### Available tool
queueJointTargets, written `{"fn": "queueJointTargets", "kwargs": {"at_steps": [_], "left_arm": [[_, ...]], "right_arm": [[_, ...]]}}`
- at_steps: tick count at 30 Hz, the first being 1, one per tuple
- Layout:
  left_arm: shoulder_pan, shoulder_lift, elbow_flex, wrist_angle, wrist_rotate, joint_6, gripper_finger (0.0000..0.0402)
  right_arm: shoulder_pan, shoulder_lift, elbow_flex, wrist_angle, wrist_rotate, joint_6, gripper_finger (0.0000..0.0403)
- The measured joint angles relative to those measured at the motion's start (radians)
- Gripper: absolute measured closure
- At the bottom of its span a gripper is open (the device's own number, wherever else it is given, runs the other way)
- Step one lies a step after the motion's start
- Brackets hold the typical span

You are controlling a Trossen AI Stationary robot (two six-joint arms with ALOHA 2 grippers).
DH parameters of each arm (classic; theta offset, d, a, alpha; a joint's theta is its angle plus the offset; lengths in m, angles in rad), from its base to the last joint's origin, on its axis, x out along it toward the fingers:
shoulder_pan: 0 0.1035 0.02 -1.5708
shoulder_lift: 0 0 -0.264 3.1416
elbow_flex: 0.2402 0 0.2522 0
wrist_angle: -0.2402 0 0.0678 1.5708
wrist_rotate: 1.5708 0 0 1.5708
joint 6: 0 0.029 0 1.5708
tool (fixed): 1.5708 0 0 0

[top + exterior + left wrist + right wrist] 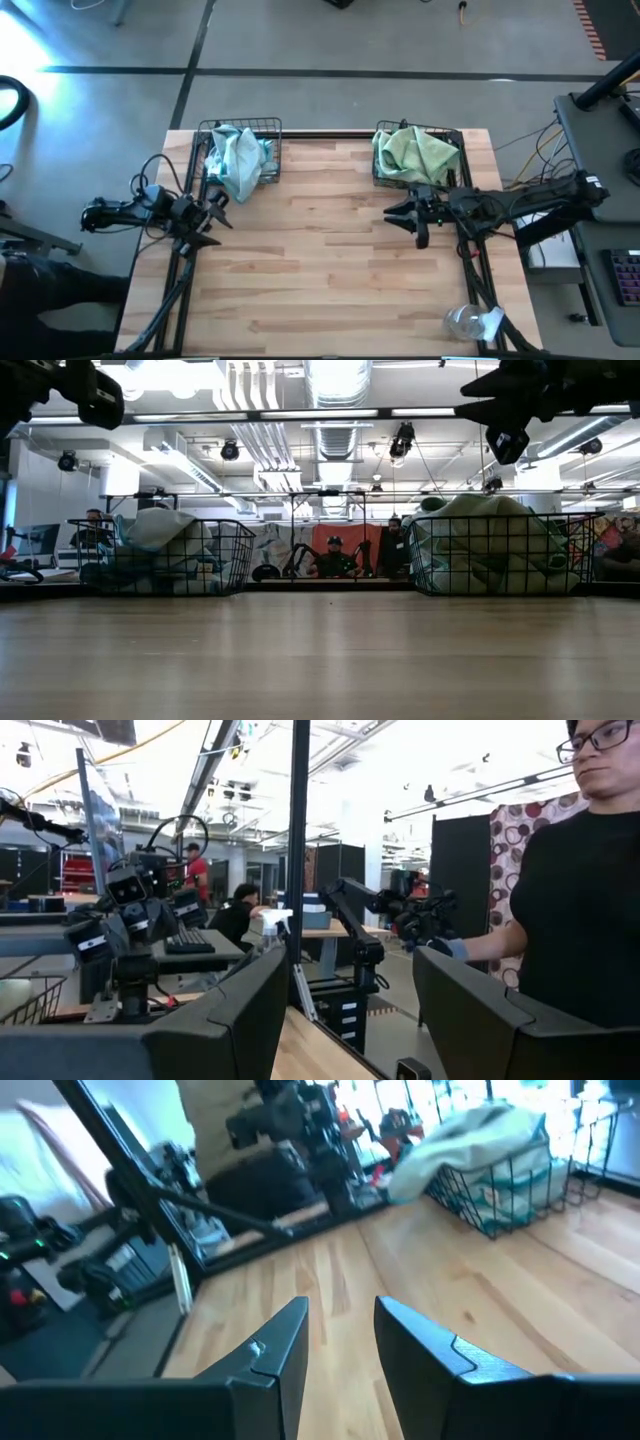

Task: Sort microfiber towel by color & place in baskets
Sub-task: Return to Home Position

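Observation:
Two black wire baskets stand at the table's far edge. The left basket holds light blue towels, one hanging over its near rim. In the right basket lie pale green towels, heaped above the rim. My left gripper hovers open just in front of the left basket, at the table's left edge. My right gripper hovers open in front of the right basket. Nothing sits between either pair of fingers.
A clear spray bottle stands at the table's near right corner. The wooden tabletop between the arms is bare. A person in a black top stands beyond the table's near side.

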Motion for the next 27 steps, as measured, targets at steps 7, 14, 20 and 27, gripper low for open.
{"fn": "queueJointTargets", "kwargs": {"at_steps": [7,14,20,27], "left_arm": [[0.000,0.000,0.000,-0.001,0.001,-0.004,0.0201],[0.000,0.000,0.000,-0.007,0.001,-0.016,0.0201],[0.000,0.000,0.000,-0.015,0.011,-0.017,0.0201],[0.000,0.000,-0.010,-0.030,0.011,-0.021,0.0201]], "right_arm": [[0.000,-0.048,-0.142,0.225,0.000,0.037,0.0291],[0.000,-0.072,-0.254,0.369,0.000,0.098,0.0291],[0.000,-0.070,-0.275,0.384,0.000,0.108,0.0291],[0.000,-0.070,-0.303,0.394,0.000,0.100,0.0291]]}}
